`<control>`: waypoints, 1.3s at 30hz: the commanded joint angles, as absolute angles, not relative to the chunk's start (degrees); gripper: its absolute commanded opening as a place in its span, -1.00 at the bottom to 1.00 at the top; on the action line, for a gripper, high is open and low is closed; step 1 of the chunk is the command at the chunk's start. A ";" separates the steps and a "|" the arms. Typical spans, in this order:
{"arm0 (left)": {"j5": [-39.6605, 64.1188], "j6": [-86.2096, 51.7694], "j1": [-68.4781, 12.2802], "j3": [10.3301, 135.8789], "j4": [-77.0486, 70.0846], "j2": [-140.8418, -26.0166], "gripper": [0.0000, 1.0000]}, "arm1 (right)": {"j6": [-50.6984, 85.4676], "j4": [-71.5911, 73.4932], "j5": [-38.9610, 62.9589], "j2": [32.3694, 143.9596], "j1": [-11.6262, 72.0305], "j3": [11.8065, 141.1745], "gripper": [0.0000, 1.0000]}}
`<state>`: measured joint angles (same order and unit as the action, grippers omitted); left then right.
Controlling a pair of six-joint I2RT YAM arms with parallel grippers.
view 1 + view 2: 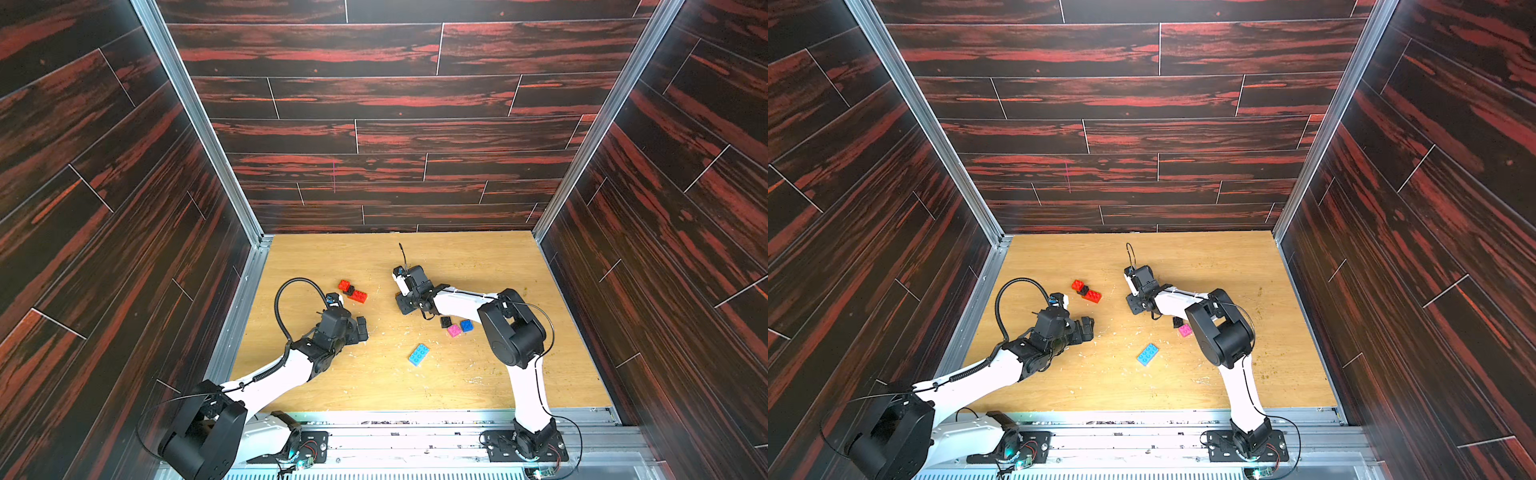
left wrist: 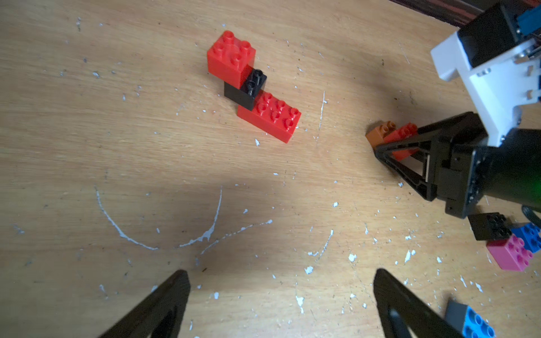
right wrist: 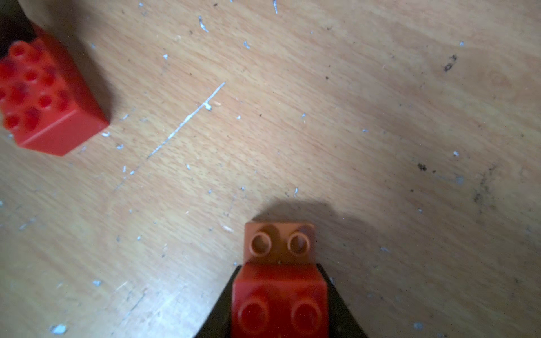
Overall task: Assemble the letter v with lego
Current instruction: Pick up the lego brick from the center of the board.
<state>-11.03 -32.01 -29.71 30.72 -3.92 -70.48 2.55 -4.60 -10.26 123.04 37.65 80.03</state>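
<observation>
A small lego build stands left of the table's middle: a red square brick point(image 1: 344, 285) point(image 2: 229, 55), a black brick point(image 1: 350, 290) point(image 2: 248, 87) and a longer red brick point(image 1: 358, 296) point(image 2: 272, 120). My right gripper point(image 1: 403, 305) point(image 3: 279, 267) is shut on a red brick point(image 3: 279, 304) point(image 2: 402, 133) with an orange-brown brick point(image 3: 279, 243) point(image 2: 377, 133) stuck to its front, low over the wood and right of the build. My left gripper point(image 1: 351, 320) point(image 2: 281, 273) hangs open and empty just in front of the build.
Loose black point(image 1: 446, 321), pink point(image 1: 454, 331) and blue point(image 1: 466, 325) bricks lie by the right forearm. A light blue long brick point(image 1: 419, 354) point(image 1: 1148, 354) lies nearer the front. Dark wood-patterned walls point(image 1: 124, 249) enclose the scratched wooden table point(image 1: 457, 386).
</observation>
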 commanded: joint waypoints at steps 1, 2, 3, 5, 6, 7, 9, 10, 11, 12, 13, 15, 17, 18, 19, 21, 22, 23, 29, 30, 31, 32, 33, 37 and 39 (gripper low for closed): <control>-13.97 -32.61 -29.97 29.27 -3.78 -68.51 1.00 | 2.72 -13.08 -9.64 126.04 38.50 76.14 -0.27; -14.39 -32.61 -29.97 29.27 -3.64 -68.35 1.00 | 2.73 -12.89 -9.54 126.10 38.53 75.87 -0.28; -14.81 -32.52 -29.90 29.36 -3.52 -68.09 1.00 | 2.80 -12.69 -9.49 126.12 38.66 75.70 -0.29; -15.77 -32.52 -29.89 29.36 -3.52 -67.68 1.00 | 2.81 -12.24 -9.34 125.86 38.66 75.24 -0.31; -16.30 -32.59 -29.88 29.28 -3.60 -67.60 1.00 | 2.75 -12.14 -9.24 125.85 38.66 75.15 -0.33; -16.43 -32.48 -29.88 29.27 -3.81 -67.59 1.00 | 2.70 -12.15 -9.24 125.86 38.65 75.23 -0.34; -16.35 -31.60 -29.88 29.53 -3.85 -67.42 1.00 | 2.57 -12.04 -8.82 125.64 38.68 75.15 -0.39; -16.41 -31.12 -29.83 29.53 -4.09 -67.26 1.00 | 2.47 -12.05 -8.55 125.52 38.75 75.15 -0.41; -16.36 -30.47 -29.70 29.32 -4.77 -67.19 1.00 | 2.25 -12.05 -8.36 125.33 38.73 75.12 -0.43; -15.55 -30.11 -29.27 29.10 -5.62 -67.01 1.00 | 1.96 -12.25 -8.20 125.15 38.76 75.42 -0.46; -14.11 -30.06 -28.45 28.93 -6.20 -66.97 1.00 | 1.70 -12.71 -7.92 124.94 38.85 75.79 -0.50; -9.42 -30.34 -25.69 27.96 -8.87 -66.97 1.00 | 1.04 -13.59 -6.92 124.19 38.94 76.84 -0.54; -5.40 -30.67 -22.63 27.30 -10.67 -67.06 1.00 | 0.08 -14.34 -6.50 123.10 39.40 77.78 -0.54; -3.82 -30.56 -21.19 27.17 -11.06 -67.10 1.00 | -0.40 -14.86 -6.42 122.50 39.75 78.40 -0.54; -2.95 -30.28 -20.20 27.32 -11.00 -67.21 1.00 | -0.88 -15.49 -6.23 122.07 39.94 79.11 -0.54; -1.85 -29.15 -18.84 28.08 -10.20 -68.11 1.00 | -2.01 -17.24 -5.29 121.57 40.52 81.26 -0.55; -0.49 -28.94 -18.11 28.45 -10.26 -68.89 1.00 | -2.61 -18.42 -4.91 121.55 40.87 82.70 -0.55; 0.96 -28.92 -17.40 28.47 -11.19 -69.82 1.00 | -3.17 -19.57 -4.62 121.64 41.27 84.23 -0.55; 6.46 -29.09 -15.33 29.45 -13.08 -73.64 1.00 | -4.92 -23.74 -4.03 122.34 42.75 91.80 -0.54; 7.19 -29.30 -14.86 29.24 -13.35 -73.59 1.00 | -5.06 -24.10 -3.68 122.34 42.85 92.59 -0.54; 7.88 -29.65 -14.44 28.89 -13.92 -73.33 1.00 | -5.25 -24.45 -2.99 122.39 42.83 93.48 -0.54; 9.01 -30.07 -13.78 28.42 -14.56 -72.93 1.00 | -5.50 -24.87 -2.48 122.68 42.85 94.56 -0.54; 9.72 -30.49 -13.15 28.07 -14.95 -72.63 1.00 | -5.83 -25.53 -2.21 123.09 42.88 95.66 -0.54; 13.03 -32.08 -10.81 26.36 -17.33 -71.55 1.00 | -7.19 -28.06 -2.20 126.01 43.03 100.52 -0.54; 14.71 -32.99 -9.29 25.89 -18.40 -71.83 1.00 | -7.90 -28.66 -2.20 127.18 43.00 102.52 -0.54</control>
